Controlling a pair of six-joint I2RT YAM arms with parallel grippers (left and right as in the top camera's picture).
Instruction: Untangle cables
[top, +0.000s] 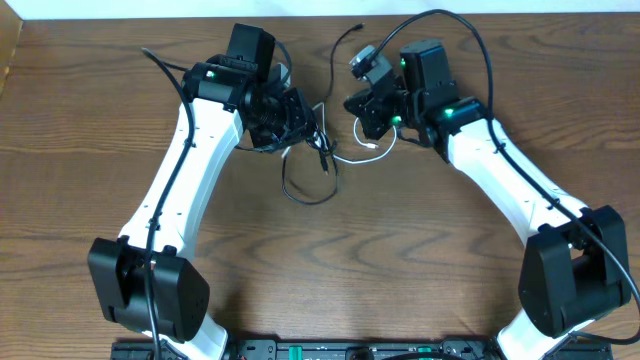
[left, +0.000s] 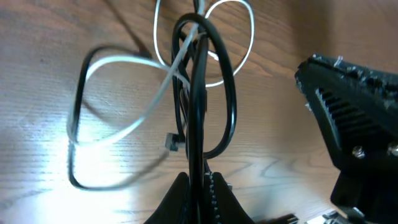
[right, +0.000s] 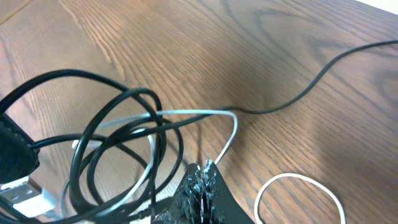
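Okay, we're pinching the black cable (left: 229, 93) tight in our closed left gripper (left: 198, 180) while our closed right gripper (right: 202, 177) is empty, and the black and white cables are looping through each other, tangled, between the grippers toward the far middle of the wooden table (top: 400, 260).

Black cable (left: 232, 93) tight in the closed left tool (left: 199, 183), white cable (left: 130, 59) in a tangle through its loops.
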